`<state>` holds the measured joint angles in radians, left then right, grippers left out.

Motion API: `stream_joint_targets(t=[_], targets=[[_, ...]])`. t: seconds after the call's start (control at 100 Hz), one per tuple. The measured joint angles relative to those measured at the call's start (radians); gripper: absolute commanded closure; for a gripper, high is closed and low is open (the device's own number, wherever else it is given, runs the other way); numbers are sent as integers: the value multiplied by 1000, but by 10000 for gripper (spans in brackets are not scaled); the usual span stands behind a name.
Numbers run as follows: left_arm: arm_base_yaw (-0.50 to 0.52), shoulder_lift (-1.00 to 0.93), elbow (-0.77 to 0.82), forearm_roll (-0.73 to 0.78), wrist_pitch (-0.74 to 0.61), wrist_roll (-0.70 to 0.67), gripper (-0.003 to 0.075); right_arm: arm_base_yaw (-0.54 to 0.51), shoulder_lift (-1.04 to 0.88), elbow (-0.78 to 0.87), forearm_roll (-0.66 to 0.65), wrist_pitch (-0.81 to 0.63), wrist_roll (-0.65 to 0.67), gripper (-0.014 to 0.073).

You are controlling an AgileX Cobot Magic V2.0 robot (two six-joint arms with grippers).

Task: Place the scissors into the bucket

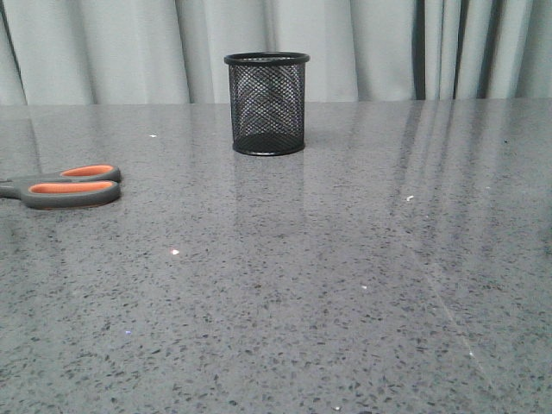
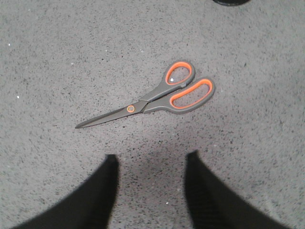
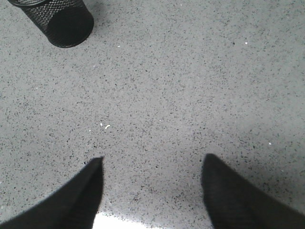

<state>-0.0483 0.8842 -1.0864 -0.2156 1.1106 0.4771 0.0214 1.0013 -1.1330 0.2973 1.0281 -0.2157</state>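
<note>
The scissors (image 1: 62,185) lie flat on the grey speckled table at the far left, with grey handles lined orange; their blades run off the left edge of the front view. In the left wrist view the whole scissors (image 2: 157,96) lie closed just beyond my left gripper (image 2: 151,157), which is open and empty above the table. The bucket (image 1: 266,103), a black wire-mesh cup, stands upright at the back centre. It also shows in the right wrist view (image 3: 59,21), far from my right gripper (image 3: 151,160), which is open and empty. Only a dark sliver of my right gripper shows at the right edge of the front view.
The grey speckled table (image 1: 345,276) runs to a pale curtain (image 1: 112,47) at the back. A few small white specks lie on the surface. The bucket's base edge shows at the border of the left wrist view (image 2: 231,2).
</note>
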Motion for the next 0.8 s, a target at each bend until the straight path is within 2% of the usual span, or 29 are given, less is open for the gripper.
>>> stream_joint_targets(t=[0.25,0.51,0.8], targets=[[0,33,-1,-8,56,165,259,0,0,-1,2,0,-3,117],[-42,170,-1,-10,71,420,260,0,0,-1,33,0,-26,117],[-60,314,-1,-10,-5,855,260,0,0,-1,43,0,-40,117]])
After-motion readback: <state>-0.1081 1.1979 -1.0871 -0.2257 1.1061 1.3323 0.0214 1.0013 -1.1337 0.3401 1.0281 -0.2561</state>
